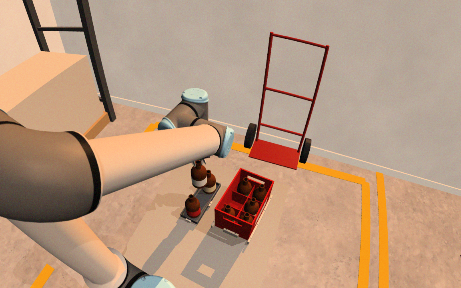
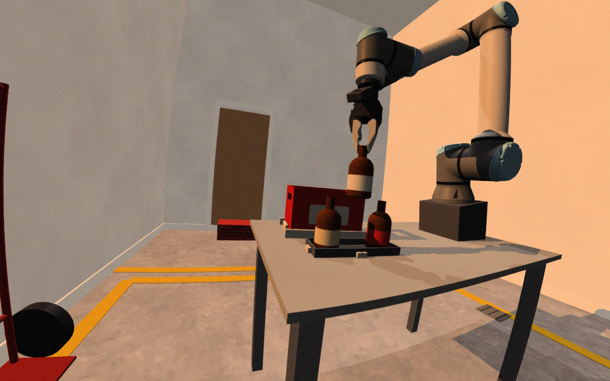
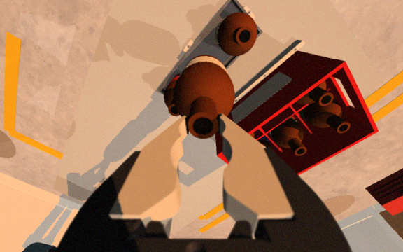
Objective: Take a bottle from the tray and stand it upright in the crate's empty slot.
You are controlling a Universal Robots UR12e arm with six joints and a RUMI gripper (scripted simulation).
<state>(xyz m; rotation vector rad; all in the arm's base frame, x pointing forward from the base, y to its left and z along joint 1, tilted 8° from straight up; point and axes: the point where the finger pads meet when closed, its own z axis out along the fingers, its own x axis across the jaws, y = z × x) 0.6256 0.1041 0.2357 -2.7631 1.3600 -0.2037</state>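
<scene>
My gripper (image 2: 363,147) (image 3: 203,116) is shut on the neck of a brown bottle with a white label (image 2: 359,174) (image 1: 199,175) (image 3: 204,92). The bottle hangs upright, well above the dark tray (image 1: 201,203) (image 2: 352,247). Two bottles stand in the tray: one with a cream label (image 2: 327,229) (image 1: 209,182) and one with a red label (image 2: 378,225) (image 1: 192,206). The red crate (image 1: 244,203) (image 3: 299,109) stands right beside the tray and holds several bottles. Its empty slot (image 1: 239,196) is in the column nearest the tray, in the middle row.
The robot base block (image 2: 452,218) stands on the table behind the tray. A red hand truck (image 1: 286,107) stands by the wall on the floor. A second red crate (image 2: 233,228) sits on the floor near the door.
</scene>
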